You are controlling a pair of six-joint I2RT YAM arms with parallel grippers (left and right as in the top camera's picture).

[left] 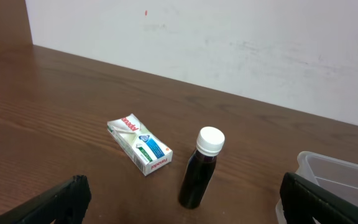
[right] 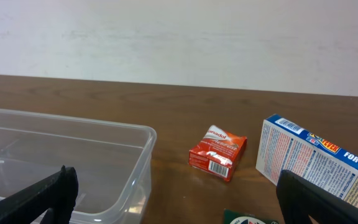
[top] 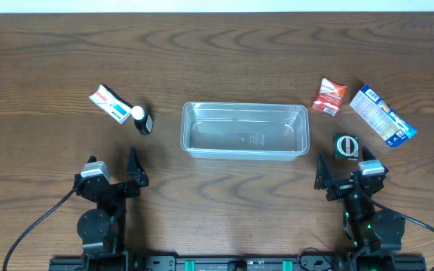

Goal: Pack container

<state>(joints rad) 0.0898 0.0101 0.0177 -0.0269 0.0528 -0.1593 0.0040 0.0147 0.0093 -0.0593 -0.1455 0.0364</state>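
The clear plastic container (top: 245, 130) stands empty at the table's middle; its corner shows in the left wrist view (left: 337, 180) and its side in the right wrist view (right: 73, 165). Left of it lie a white packet (top: 108, 103) (left: 140, 144) and a dark bottle with a white cap (top: 141, 119) (left: 201, 167). Right of it lie a red packet (top: 329, 95) (right: 218, 152), a blue-and-white flat box (top: 383, 115) (right: 316, 157) and a small dark green box (top: 346, 145) (right: 248, 218). My left gripper (top: 116, 179) (left: 182, 202) and right gripper (top: 348, 178) (right: 182, 199) are open and empty, near the front edge.
The wooden table (top: 224, 53) ends at a white wall (right: 179, 37) behind.
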